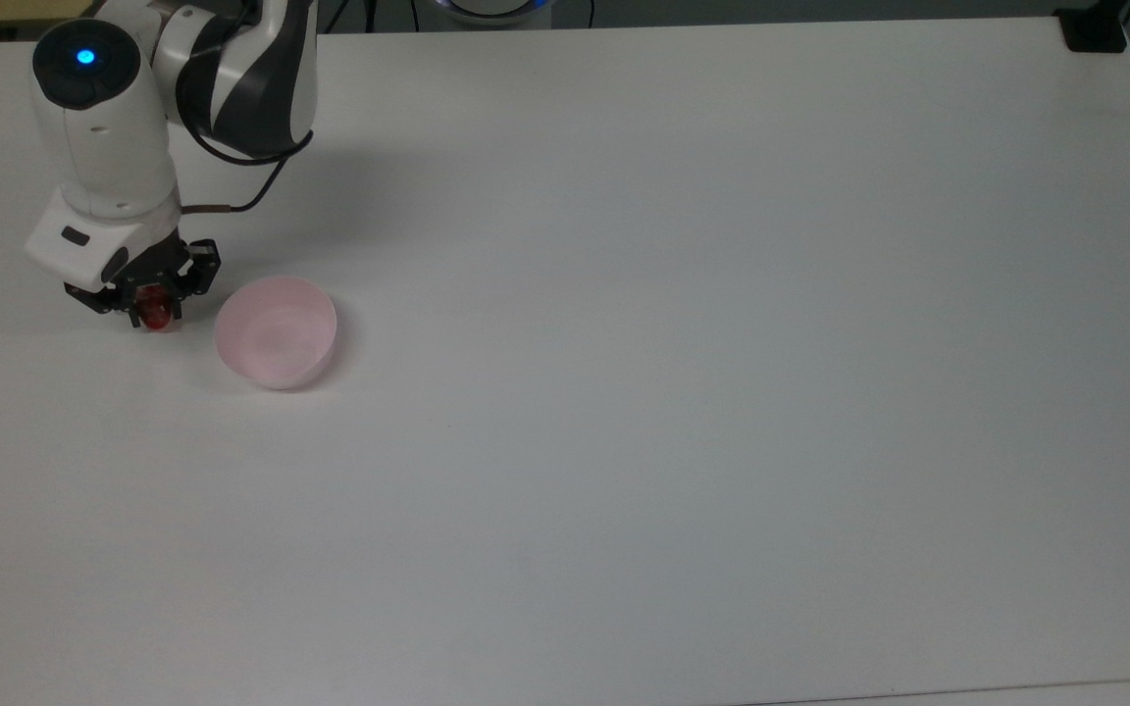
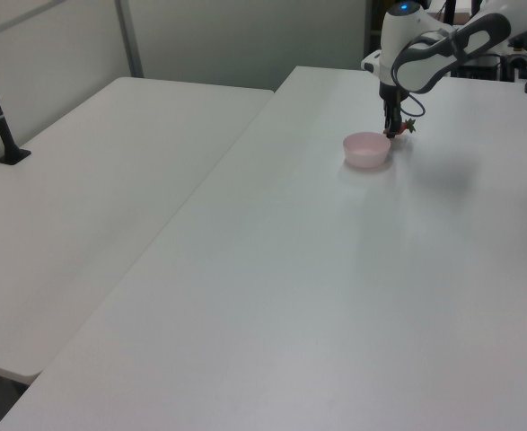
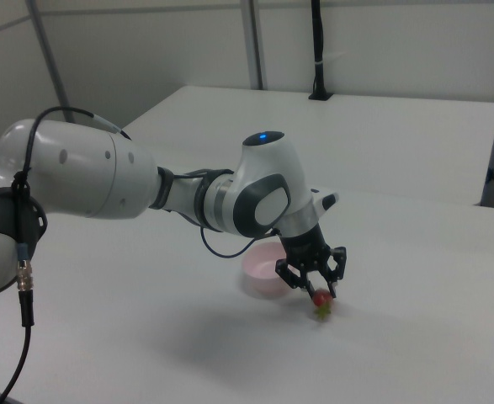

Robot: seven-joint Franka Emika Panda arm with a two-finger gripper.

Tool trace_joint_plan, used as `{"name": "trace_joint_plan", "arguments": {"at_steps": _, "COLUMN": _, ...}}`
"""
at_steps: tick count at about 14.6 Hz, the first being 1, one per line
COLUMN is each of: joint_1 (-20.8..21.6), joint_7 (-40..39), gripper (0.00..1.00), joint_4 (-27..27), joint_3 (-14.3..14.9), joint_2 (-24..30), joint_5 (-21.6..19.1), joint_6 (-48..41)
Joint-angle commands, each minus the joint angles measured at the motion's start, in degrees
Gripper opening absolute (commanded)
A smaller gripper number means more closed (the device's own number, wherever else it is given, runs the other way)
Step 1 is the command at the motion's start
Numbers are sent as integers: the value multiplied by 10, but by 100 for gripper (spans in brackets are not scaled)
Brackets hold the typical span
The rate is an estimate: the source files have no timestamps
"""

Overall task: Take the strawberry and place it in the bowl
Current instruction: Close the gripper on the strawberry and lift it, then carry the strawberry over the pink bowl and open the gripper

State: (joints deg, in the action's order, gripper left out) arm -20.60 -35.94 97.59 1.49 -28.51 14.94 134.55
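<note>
Bowl (image 1: 276,331): small, round, pale pink, thin-walled, smooth plain inside with nothing in it. Stands upright on the counter (image 1: 683,392), toward the top view's left edge; also seen in the left view (image 2: 366,150) and, partly behind the gripper, in the right view (image 3: 262,271).

Strawberry (image 1: 155,312): small, glossy red, oval, with a dark green leafy tuft that shows at its lower end in the right view (image 3: 321,300). Held just beside the bowl on the top view's left, apart from the rim and outside it. A faint shadow lies on the counter below it in the right view, so it appears slightly raised.

Gripper (image 1: 148,299): black, two fingers (image 3: 335,271) closed around the strawberry, pointing down; seen in the right view (image 3: 316,284) and the left view (image 2: 392,127).

Arm (image 3: 146,189): rounded white shells with dark grey joints, a blue light on the wrist housing, a thin black cable looping beside it.

Counter: flat, matte white, rectangular.
</note>
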Motion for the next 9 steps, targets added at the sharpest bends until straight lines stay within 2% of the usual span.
{"name": "trace_joint_plan", "arguments": {"at_steps": 1, "joint_1": 2, "joint_7": -5, "gripper": 26, "joint_4": 6, "joint_3": -18, "joint_2": 56, "joint_5": -32, "joint_6": -65}}
{"name": "trace_joint_plan", "arguments": {"at_steps": 3, "joint_1": 4, "joint_7": -5, "gripper": 26, "joint_4": 6, "joint_3": -24, "joint_2": 79, "joint_5": -50, "joint_6": -86}}
{"name": "trace_joint_plan", "arguments": {"at_steps": 6, "joint_1": 26, "joint_7": 9, "gripper": 27, "joint_4": 3, "joint_3": -39, "joint_2": 86, "joint_5": -110, "joint_6": -88}}
{"name": "trace_joint_plan", "arguments": {"at_steps": 9, "joint_1": 63, "joint_7": 81, "gripper": 28, "joint_4": 3, "joint_3": -39, "joint_2": 75, "joint_5": -115, "joint_6": -69}}
